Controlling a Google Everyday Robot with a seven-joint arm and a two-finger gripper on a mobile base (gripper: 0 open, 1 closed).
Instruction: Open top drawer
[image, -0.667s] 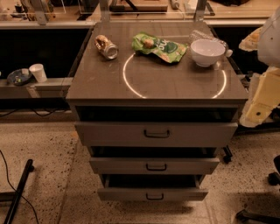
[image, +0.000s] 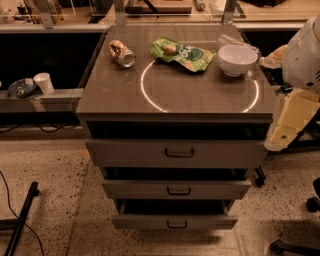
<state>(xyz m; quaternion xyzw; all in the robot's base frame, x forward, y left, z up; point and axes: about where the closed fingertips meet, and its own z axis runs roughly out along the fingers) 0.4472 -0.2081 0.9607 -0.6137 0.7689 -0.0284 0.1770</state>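
The gripper (image: 291, 120) hangs at the right edge, just beside the cabinet's (image: 115, 97) top right corner, holding nothing; it is spread wide open. On the cabinet top lie a crushed can (image: 122, 54), a green snack bag (image: 183, 55) and a white bowl (image: 237, 60). The top drawer (image: 130, 153) stands slightly pulled out, left of and below the gripper, its black handle (image: 179, 153) well apart from it. The two lower drawers (image: 135, 189) are also ajar.
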